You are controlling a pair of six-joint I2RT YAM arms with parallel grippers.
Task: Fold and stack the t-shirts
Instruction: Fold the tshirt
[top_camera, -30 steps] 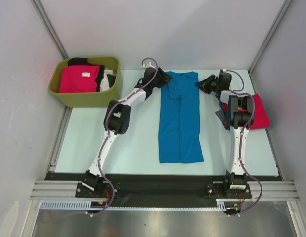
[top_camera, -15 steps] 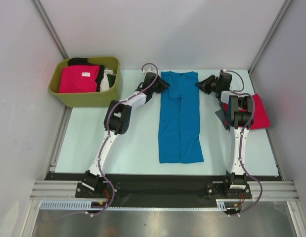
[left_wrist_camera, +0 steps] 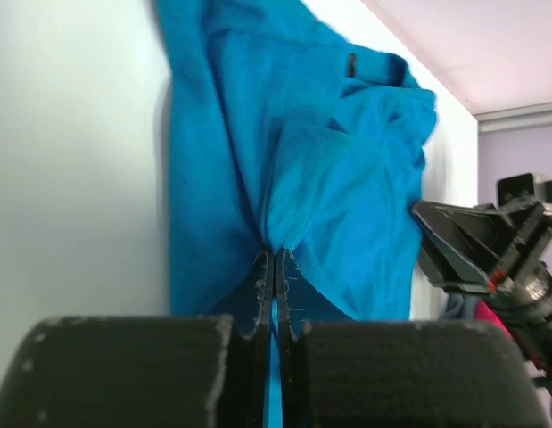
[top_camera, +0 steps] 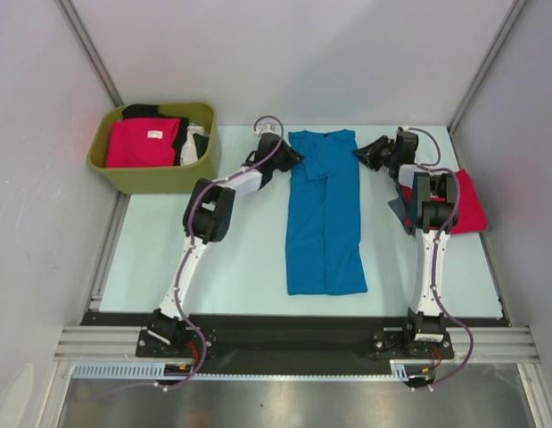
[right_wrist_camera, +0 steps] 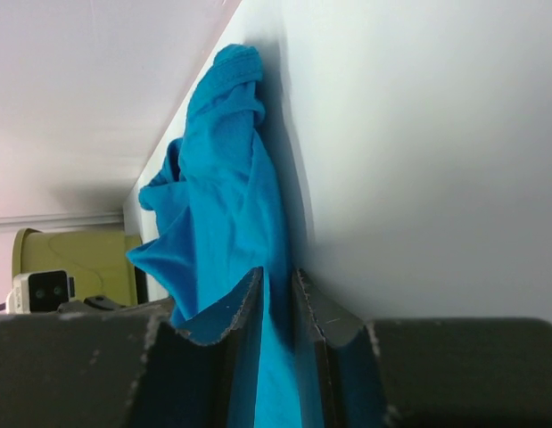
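Note:
A bright blue t-shirt (top_camera: 325, 214), folded into a long strip, lies down the middle of the table. My left gripper (top_camera: 294, 157) is at its far left corner. In the left wrist view the left gripper (left_wrist_camera: 276, 260) is shut on a pinch of the blue t-shirt (left_wrist_camera: 347, 160). My right gripper (top_camera: 358, 153) is at the far right corner. Its jaws (right_wrist_camera: 277, 278) stand narrow, with the edge of the blue t-shirt (right_wrist_camera: 218, 187) loose between them. A red t-shirt (top_camera: 470, 203) lies at the right, partly under the right arm.
An olive-green tub (top_camera: 151, 178) at the back left holds a crimson-pink t-shirt (top_camera: 142, 143) with a white label, plus black (top_camera: 142, 111) and white (top_camera: 197, 147) cloth. Walls close in the table at the back and sides.
My left gripper has closed on the blue shirt's far left corner and shifted slightly. The right arm has not moved.

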